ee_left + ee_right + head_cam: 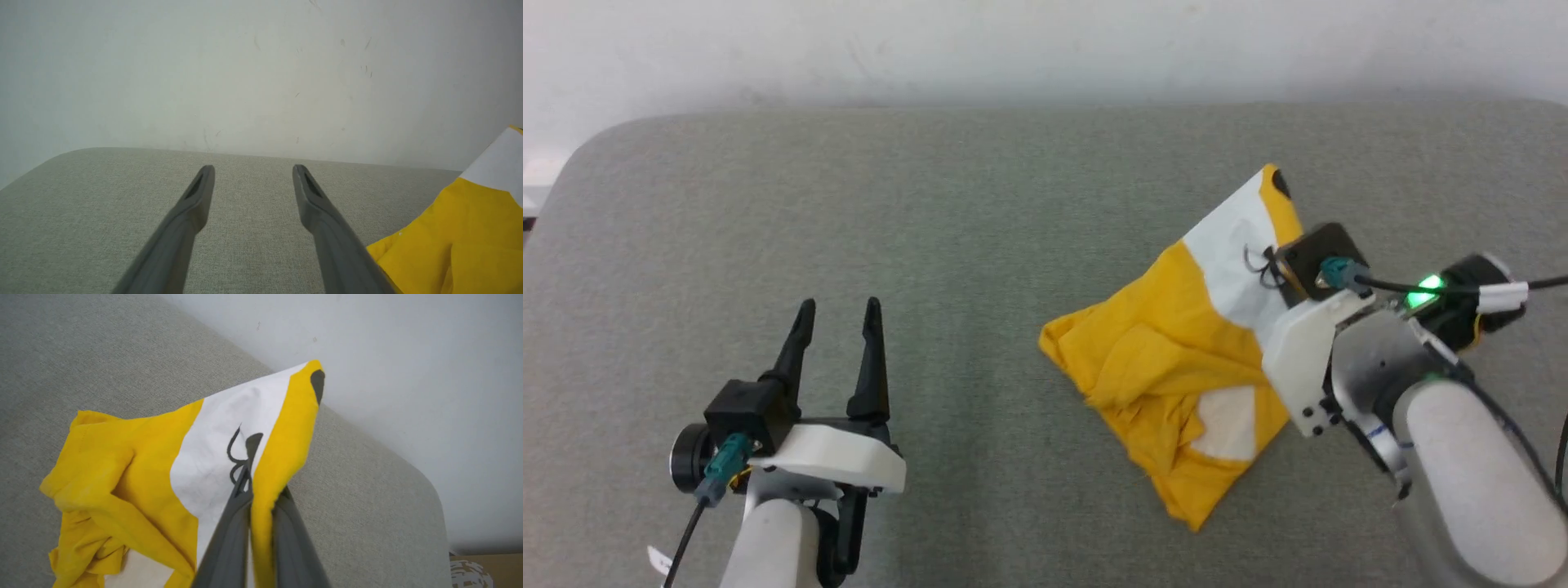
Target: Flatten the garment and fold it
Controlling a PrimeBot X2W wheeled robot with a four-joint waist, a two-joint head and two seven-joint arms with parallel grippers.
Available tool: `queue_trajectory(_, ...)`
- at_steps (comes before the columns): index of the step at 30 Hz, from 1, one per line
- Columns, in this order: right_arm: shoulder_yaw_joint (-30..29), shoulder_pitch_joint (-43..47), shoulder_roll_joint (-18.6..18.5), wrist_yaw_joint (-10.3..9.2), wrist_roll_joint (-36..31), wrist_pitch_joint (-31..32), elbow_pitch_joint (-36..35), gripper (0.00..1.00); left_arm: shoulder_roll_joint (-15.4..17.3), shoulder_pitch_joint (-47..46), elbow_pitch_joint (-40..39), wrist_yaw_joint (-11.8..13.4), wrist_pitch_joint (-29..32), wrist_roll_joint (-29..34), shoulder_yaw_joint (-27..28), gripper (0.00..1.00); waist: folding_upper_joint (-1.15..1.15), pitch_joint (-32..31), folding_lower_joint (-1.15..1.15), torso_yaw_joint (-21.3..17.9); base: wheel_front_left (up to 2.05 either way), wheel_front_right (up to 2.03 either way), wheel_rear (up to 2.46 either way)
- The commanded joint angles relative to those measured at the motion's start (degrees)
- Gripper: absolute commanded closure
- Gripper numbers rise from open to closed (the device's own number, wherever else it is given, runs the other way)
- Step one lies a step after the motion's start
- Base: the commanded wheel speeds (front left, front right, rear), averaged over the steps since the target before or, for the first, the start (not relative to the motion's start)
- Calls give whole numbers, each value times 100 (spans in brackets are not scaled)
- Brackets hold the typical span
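I see the right end effector (259, 463) clamped on a raised fold of the garment (1168, 359), which lies crumpled on the grey surface (931, 204) at 3 o'clock in the head view. The left end effector (840, 314) stands open at 8 o'clock, with the garment apart at its 3 o'clock.

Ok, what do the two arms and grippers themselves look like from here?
Both match: the left gripper and right gripper each have two long, tapered dark fingers slotted near the tip, on a white plastic bracket carrying a black camera block with a teal plug and black cable. Forearms are pale grey cylinders. A green light glows on the right wrist.
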Motion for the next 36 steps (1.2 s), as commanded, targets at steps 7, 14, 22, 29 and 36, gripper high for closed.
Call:
queue_trajectory(7,297,-938,-927,-13,7,-32,327,100,4,-73,-183,-20,-27,166,108,0,0,359,0,-984,0,0,0)
queue_trajectory(14,43,-1500,-1482,-13,2,-348,1164,100,82,-372,-343,-73,-27,324,89,0,0,882,0,-1605,0,0,0)
queue_trajectory(22,-961,-2043,-1684,-13,-286,-913,2272,100,307,-812,-487,-106,-27,492,37,0,0,1650,0,-1868,0,0,0)
queue_trajectory(29,-2201,-2257,-1601,-13,-916,-1400,2979,100,461,-1007,-512,-115,-24,578,-33,0,0,1996,0,-1694,0,0,0)
queue_trajectory(36,-3082,-2314,-1401,-13,-1354,-1952,3325,76,492,-1020,-476,-90,-24,546,-66,0,0,2043,0,-1432,0,0,0)
